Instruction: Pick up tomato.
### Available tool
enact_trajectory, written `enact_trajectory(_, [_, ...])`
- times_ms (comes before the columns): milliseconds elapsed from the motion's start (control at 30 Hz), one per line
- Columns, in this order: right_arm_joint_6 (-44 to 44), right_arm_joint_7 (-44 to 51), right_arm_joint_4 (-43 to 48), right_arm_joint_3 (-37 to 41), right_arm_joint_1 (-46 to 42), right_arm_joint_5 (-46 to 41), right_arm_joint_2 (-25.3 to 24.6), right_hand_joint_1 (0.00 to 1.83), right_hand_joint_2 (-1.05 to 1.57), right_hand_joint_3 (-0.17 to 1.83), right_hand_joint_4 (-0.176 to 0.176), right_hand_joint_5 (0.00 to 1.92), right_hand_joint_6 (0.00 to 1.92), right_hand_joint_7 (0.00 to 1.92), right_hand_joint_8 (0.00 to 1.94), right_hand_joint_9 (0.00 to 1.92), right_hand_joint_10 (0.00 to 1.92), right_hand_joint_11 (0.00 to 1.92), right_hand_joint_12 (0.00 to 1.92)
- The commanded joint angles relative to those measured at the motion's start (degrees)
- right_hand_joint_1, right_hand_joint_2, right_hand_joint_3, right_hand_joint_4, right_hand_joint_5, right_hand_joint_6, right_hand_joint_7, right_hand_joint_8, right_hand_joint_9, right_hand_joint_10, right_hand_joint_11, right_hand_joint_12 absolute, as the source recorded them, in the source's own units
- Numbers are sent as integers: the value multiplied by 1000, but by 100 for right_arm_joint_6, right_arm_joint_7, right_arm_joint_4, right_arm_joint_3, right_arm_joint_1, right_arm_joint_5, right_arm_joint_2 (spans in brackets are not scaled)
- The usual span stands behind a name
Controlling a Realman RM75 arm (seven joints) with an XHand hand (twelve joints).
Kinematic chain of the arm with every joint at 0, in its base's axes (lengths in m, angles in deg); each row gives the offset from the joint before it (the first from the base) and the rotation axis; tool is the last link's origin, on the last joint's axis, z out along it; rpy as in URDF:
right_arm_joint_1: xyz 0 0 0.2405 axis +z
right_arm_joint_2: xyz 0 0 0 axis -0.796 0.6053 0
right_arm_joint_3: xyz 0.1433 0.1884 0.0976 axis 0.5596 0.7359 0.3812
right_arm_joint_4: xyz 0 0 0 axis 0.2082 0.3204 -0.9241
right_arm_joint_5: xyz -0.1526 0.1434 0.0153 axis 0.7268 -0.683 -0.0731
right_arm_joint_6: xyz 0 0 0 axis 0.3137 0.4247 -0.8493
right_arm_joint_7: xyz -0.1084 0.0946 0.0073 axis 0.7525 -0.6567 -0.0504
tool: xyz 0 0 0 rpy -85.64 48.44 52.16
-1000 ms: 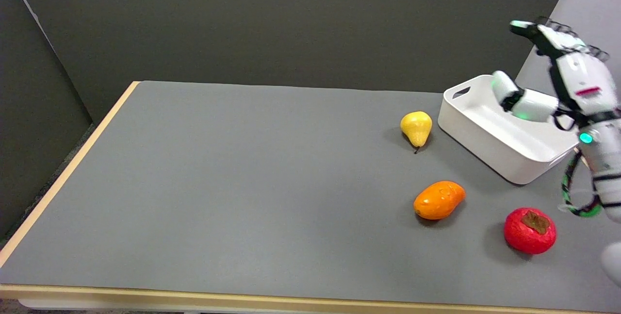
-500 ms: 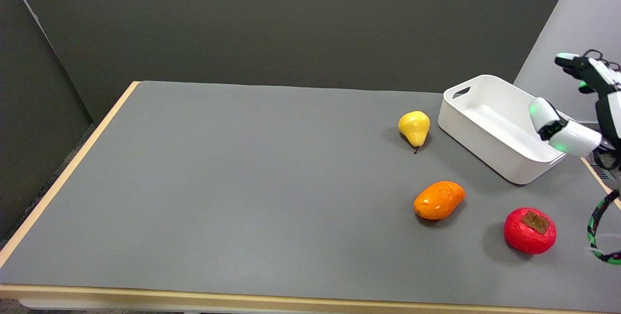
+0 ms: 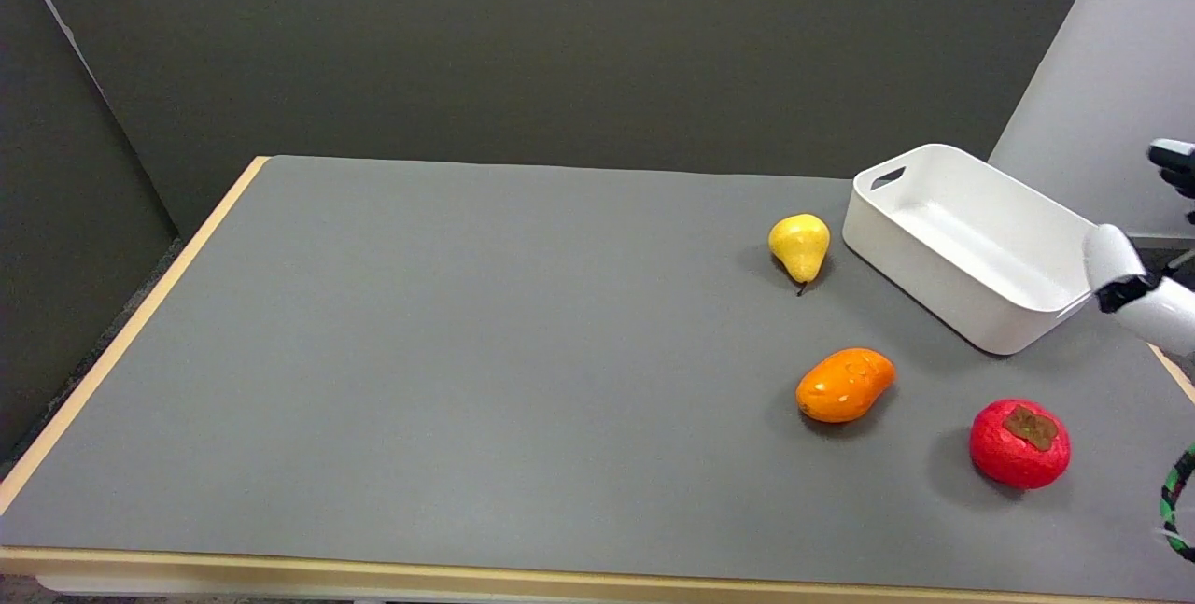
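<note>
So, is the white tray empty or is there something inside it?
Empty. The tray shows only its bare white floor; the tomato, pear and orange fruit all lie outside on the table.

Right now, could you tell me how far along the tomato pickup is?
Nothing looks done: the round red tomato sits untouched on the grey table. The right hand is at the frame's right edge, apart from it, holding nothing visible. Reaching, gripping and lifting all remain.
</note>
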Motion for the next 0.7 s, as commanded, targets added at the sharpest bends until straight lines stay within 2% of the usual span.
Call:
enact_trajectory(33, [730, -585, -882, 320, -151, -440, -95, 388, 621, 887, 130, 301, 588, 423, 422, 298, 762, 232, 1377])
enact_trajectory(133, [393, -665, -921, 586, -151, -321, -95, 388, 622, 888, 132, 300, 588, 422, 423, 299, 759, 231, 1374])
enact_trajectory(233, [-88, -1127, -1165, 916, -151, 7, -95, 390, 609, 918, 135, 294, 595, 413, 444, 302, 749, 229, 1379])
enact_trajectory(400, [-677, -2426, -1847, 1644, -143, 778, -73, 361, 601, 936, 141, 286, 593, 404, 454, 307, 733, 229, 1369])
enact_trajectory(533, [-1291, -3586, -2458, 2424, -144, 1983, -51, 327, 623, 901, 144, 284, 570, 404, 418, 305, 719, 232, 1337])
enact_trajectory(600, [-1298, -4212, -2858, 2687, -144, 2530, 21, 316, 623, 906, 147, 278, 564, 396, 415, 305, 711, 231, 1326])
enact_trajectory(700, [-837, -5004, -3712, 2729, -137, 2786, 275, 288, 614, 925, 153, 270, 562, 382, 419, 302, 692, 225, 1310])
